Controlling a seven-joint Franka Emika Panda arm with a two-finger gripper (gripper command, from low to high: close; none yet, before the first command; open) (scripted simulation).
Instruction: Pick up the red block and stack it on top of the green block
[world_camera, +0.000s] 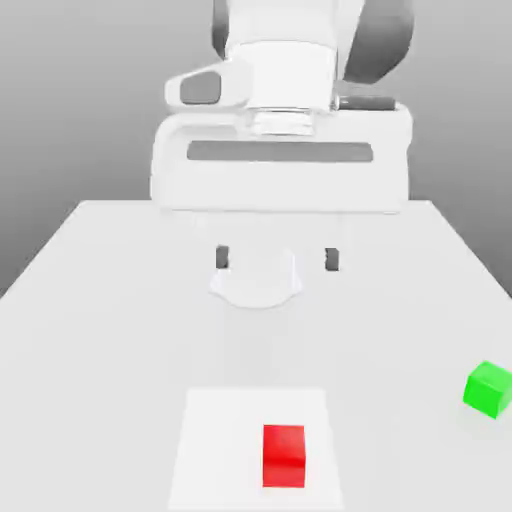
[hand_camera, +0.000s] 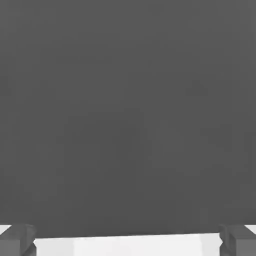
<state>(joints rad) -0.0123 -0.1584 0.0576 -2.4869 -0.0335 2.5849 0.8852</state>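
Observation:
The red block (world_camera: 284, 455) sits on a white square patch (world_camera: 210, 450) near the table's front edge, in the exterior view. The green block (world_camera: 489, 389) rests on the table at the exterior view's right, well apart from the red one. My gripper (world_camera: 277, 259) hangs above the middle of the table, farther back than both blocks, with its two dark fingertips (world_camera: 222, 258) spread wide and nothing between them. In the hand view the gripper (hand_camera: 128, 240) shows one fingertip at each side edge, with a dark grey surface beyond.
The white table (world_camera: 100, 300) spreads across the exterior view, with a round white base (world_camera: 256, 285) under the arm behind the blocks. The white hand housing (world_camera: 280, 160) looms large at the back.

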